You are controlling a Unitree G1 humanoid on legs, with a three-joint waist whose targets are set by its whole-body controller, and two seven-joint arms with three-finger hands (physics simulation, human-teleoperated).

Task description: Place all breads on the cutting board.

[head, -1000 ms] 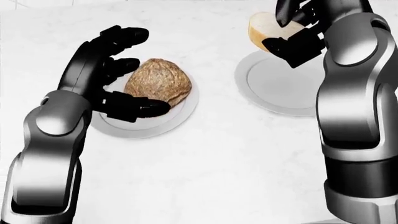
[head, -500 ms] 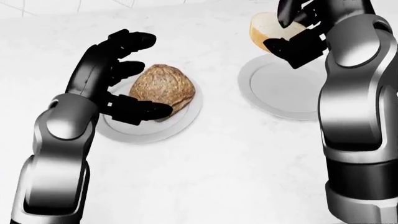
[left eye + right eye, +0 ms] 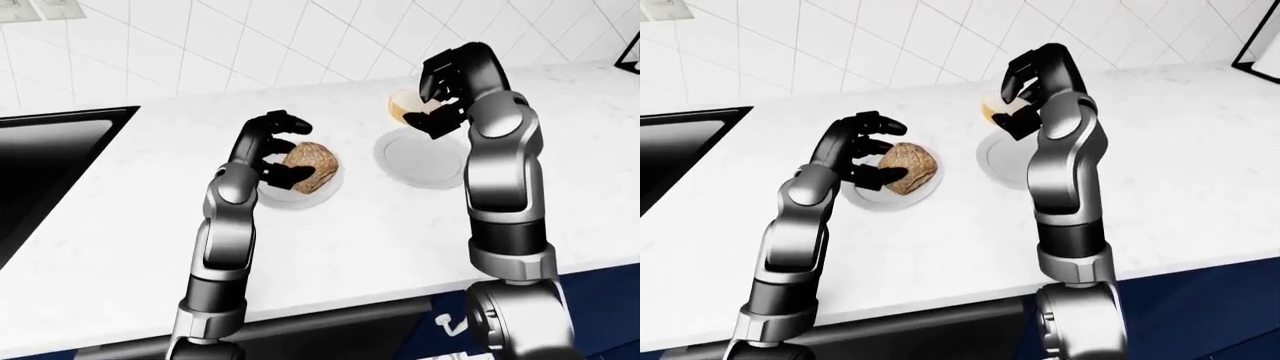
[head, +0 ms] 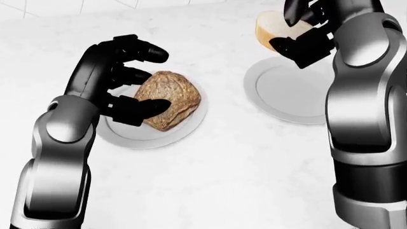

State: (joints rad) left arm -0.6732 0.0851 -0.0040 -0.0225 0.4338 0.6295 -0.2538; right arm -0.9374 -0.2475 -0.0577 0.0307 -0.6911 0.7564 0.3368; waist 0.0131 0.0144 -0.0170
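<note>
Now the left hand [image 4: 130, 78] clamps its fingers round the brown loaf [image 4: 168, 100] (on its plate [image 4: 137, 136]), while the right hand [image 4: 305, 33] grips the pale roll [image 4: 270, 26] above the other plate [image 4: 286, 90].

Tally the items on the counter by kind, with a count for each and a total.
Breads: 2, a brown loaf with the left hand closing round it, and a pale roll held in the right hand.
Plates: 2, one under the brown loaf, one bare below the roll.
Cutting boards: 0 in view.
Total: 4
</note>
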